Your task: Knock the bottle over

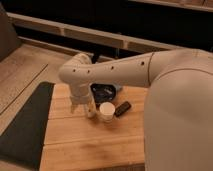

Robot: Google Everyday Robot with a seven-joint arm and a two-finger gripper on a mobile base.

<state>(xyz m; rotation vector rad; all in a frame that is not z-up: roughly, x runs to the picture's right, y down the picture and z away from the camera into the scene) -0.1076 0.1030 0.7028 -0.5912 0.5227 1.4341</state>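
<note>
The bottle (90, 110) is a small slim clear thing with a pale top. It stands upright on the wooden table (90, 140), just left of a wider white round cup (106, 111). My gripper (80, 107) hangs down from the white arm (115, 70) right beside the bottle's left side. I cannot tell whether it touches the bottle.
A dark bowl (104, 92) sits just behind the cup and bottle. A small dark flat object (122, 108) lies right of the cup. A dark mat (25, 125) lies along the table's left side. My white body (180, 115) fills the right.
</note>
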